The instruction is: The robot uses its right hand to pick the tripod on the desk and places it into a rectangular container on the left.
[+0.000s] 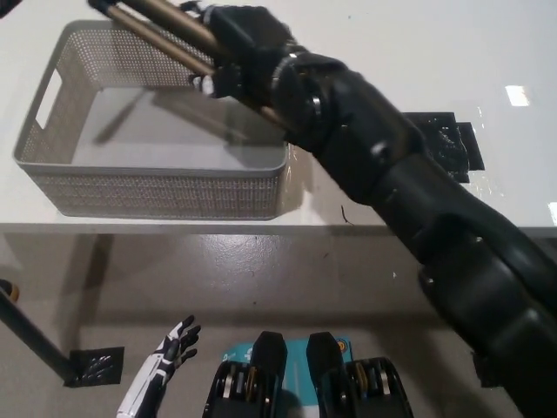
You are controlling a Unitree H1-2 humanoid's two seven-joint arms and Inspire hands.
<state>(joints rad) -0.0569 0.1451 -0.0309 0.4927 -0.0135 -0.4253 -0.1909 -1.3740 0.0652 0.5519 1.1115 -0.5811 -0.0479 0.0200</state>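
the container sits at the desk front-left, near its edge, with bare floor open inside under the raised tripod. the tripod's far end is cut off at the picture's top. the right hand has its fingers closed around the tripod legs over the container's back right corner. the left hand rests low, fingers spread, holding nothing.

Lab-like test space, white desk, black tape marks, concrete floor
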